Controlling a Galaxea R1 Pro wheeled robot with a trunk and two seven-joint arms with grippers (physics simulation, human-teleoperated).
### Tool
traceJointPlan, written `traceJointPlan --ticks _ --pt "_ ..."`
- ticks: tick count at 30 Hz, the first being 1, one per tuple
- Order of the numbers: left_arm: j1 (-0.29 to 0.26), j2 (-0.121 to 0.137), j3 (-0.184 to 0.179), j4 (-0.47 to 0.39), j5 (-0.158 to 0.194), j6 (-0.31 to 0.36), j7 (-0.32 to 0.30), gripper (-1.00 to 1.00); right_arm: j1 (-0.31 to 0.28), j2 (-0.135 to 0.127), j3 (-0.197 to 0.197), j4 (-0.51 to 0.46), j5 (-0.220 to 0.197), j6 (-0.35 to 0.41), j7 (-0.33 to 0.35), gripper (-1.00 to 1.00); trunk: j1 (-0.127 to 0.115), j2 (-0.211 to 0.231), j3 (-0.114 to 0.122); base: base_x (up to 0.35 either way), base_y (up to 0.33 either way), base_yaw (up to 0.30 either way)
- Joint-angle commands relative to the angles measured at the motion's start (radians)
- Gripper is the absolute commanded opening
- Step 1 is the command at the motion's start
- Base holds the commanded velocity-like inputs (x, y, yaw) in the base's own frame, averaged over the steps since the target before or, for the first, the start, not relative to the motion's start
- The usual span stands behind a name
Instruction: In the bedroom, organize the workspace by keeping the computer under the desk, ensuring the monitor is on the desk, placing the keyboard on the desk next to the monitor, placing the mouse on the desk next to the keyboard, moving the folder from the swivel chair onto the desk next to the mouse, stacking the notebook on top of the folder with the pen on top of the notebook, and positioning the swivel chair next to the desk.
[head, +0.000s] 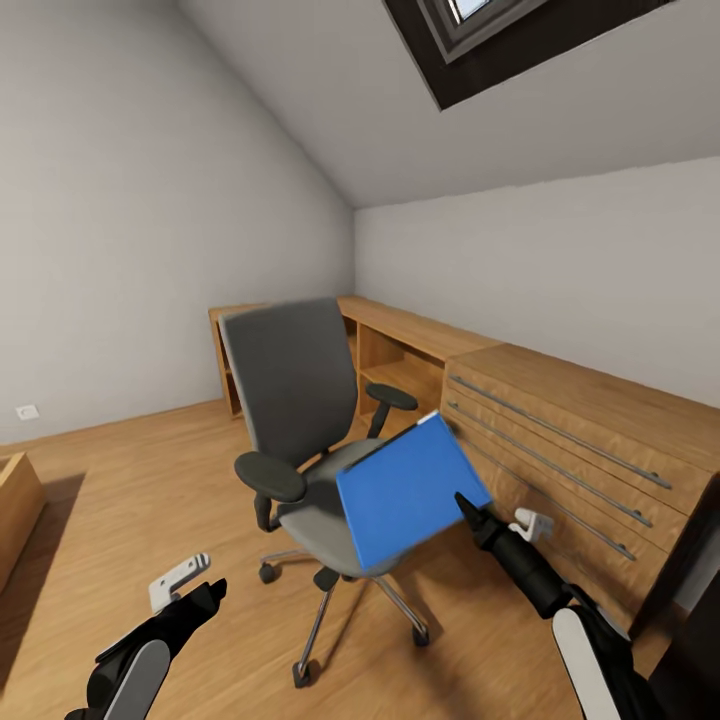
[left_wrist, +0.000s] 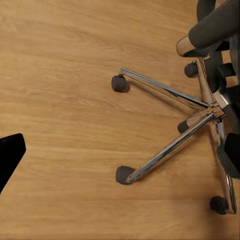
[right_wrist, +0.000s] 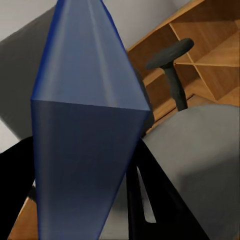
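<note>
Right gripper (head: 468, 505) is clamped on the lower right corner of the folder (head: 410, 490), one dark finger lying across the blue face. Lifted clear of the swivel chair (head: 300, 420), the folder hangs tilted above the front of the grey seat, its broad face turned up and towards the robot. Its long axis runs on a slant, from the low corner near the seat's front edge up to the high corner by the far armrest (head: 391, 397). In the right wrist view the folder (right_wrist: 85, 145) shows nearly edge-on, a tall blue wedge with the grey seat (right_wrist: 200, 150) and an armrest behind it.

Left gripper (head: 195, 590) hangs low over the wood floor (head: 130, 480) beside the chair's base, holding nothing; I cannot tell how wide it stands. Its camera looks down on the chrome star legs (left_wrist: 170, 145) and black castors.

Behind the chair, a light-wood drawer chest (head: 570, 440) and low shelving (head: 400, 355) line the wall.
</note>
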Motion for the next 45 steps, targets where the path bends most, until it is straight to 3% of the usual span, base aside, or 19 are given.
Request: traceJointPlan --ticks 1,7,18,45 --pt "-0.001 0.001 -0.002 -0.001 0.009 0.000 0.010 1.00 0.001 0.000 -0.002 -0.002 -0.020 0.009 0.004 -1.00 -0.004 0.007 0.002 0.000 0.000 0.000" --pt "-0.001 0.002 -0.002 -0.001 0.009 0.000 0.005 1.00 0.025 -0.002 -0.002 -0.020 -0.046 0.017 0.009 -1.00 -0.027 0.049 0.021 -0.031 0.000 0.000" --pt "-0.001 0.002 -0.001 -0.001 0.009 0.000 0.003 1.00 0.027 -0.003 -0.002 -0.023 -0.048 0.018 0.010 -1.00 -0.069 0.126 0.055 -0.223 0.000 0.000" --pt "-0.001 0.004 -0.001 -0.001 0.008 0.000 0.003 1.00 0.028 -0.002 -0.002 -0.022 -0.046 0.016 0.009 -1.00 -0.173 0.315 0.140 -0.003 0.000 0.000"
